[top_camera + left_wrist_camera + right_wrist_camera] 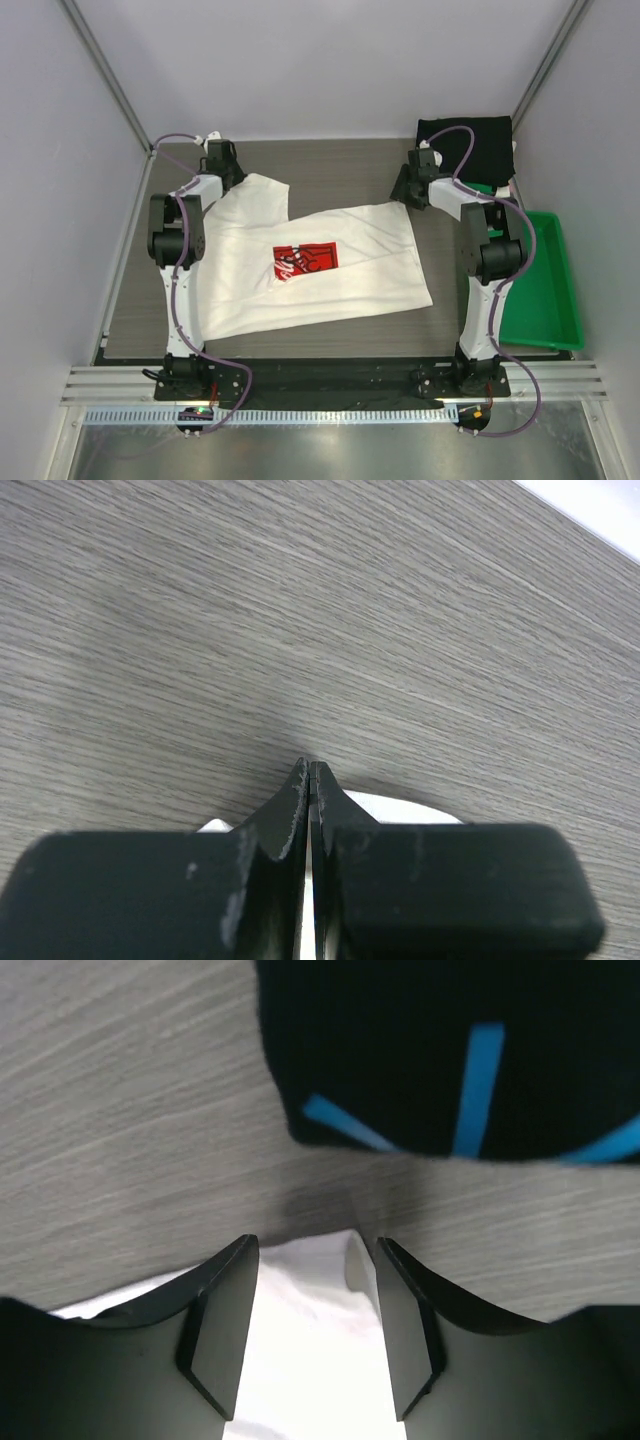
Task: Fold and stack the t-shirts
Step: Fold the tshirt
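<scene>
The white t-shirt (330,265) with a red square print (306,259) lies partly folded on the table, its front up. My left gripper (222,160) is at the shirt's far left corner. In the left wrist view it (310,765) is shut, with a thin sliver of white cloth (400,808) between the jaws. My right gripper (410,186) is at the shirt's far right corner. In the right wrist view it (315,1245) is open, and the white cloth (310,1350) lies between the jaws. A black t-shirt (465,145) lies at the back right.
A green plastic tray (548,290) stands at the right edge of the table, beside my right arm. The black t-shirt with blue markings (400,1050) lies just beyond my right gripper. Grey wood-grain table (300,630) stretches ahead of my left gripper.
</scene>
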Tool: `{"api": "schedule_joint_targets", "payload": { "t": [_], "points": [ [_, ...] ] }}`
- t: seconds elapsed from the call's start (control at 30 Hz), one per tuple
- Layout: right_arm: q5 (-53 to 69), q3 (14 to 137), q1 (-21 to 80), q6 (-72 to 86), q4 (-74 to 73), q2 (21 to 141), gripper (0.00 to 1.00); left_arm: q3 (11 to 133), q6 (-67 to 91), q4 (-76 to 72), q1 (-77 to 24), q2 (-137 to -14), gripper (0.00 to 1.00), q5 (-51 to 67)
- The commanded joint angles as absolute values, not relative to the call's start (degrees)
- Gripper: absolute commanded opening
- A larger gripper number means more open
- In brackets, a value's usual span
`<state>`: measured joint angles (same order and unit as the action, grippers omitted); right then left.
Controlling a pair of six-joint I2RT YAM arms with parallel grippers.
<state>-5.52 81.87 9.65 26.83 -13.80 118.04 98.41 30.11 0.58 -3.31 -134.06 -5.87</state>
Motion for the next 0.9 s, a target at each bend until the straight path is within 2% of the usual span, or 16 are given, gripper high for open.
{"api": "schedule_joint_targets", "payload": {
  "t": [0.0,0.2,0.3,0.33,0.4,0.43,0.5,0.6,0.7,0.87],
  "points": [
    [-6.94,85.51,9.93,25.66,-13.27,119.17,0.55,97.47,30.15,0.18,-3.25,-131.40,0.00,-7.03],
    [-5.98,85.08,9.84,26.10,-12.83,119.97,0.43,97.38,29.88,0.26,-3.34,-131.31,0.00,-7.12],
    [-5.89,83.77,9.93,26.54,-12.39,118.92,0.32,97.21,29.88,0.26,-3.25,-131.31,0.00,-7.12],
    [-5.89,83.41,9.93,26.63,-12.13,118.22,0.25,97.21,29.88,0.26,-3.34,-131.31,0.00,-7.12],
    [-5.71,82.71,9.93,26.63,-11.78,117.51,0.17,97.47,29.88,0.26,-3.25,-131.31,0.00,-7.03],
    [-5.63,82.53,9.93,26.63,-11.78,116.90,0.08,97.64,29.88,0.26,-3.34,-131.66,0.00,-6.94],
    [-5.10,82.44,9.93,26.98,-11.95,116.19,0.01,98.43,29.88,0.44,-3.25,-132.01,0.00,-6.85],
    [-4.57,83.84,9.93,26.46,-13.09,114.61,0.01,98.70,30.14,0.88,-2.99,-131.66,0.00,-5.72],
    [-5.01,85.77,9.84,25.14,-15.73,112.42,0.01,103.17,31.64,7.98,-2.99,-130.17,0.00,-7.20],
    [-4.49,85.96,8.79,24.17,-17.23,107.94,0.01,103.54,31.20,13.97,-2.99,-122.71,0.00,-6.50]
  ]
}}
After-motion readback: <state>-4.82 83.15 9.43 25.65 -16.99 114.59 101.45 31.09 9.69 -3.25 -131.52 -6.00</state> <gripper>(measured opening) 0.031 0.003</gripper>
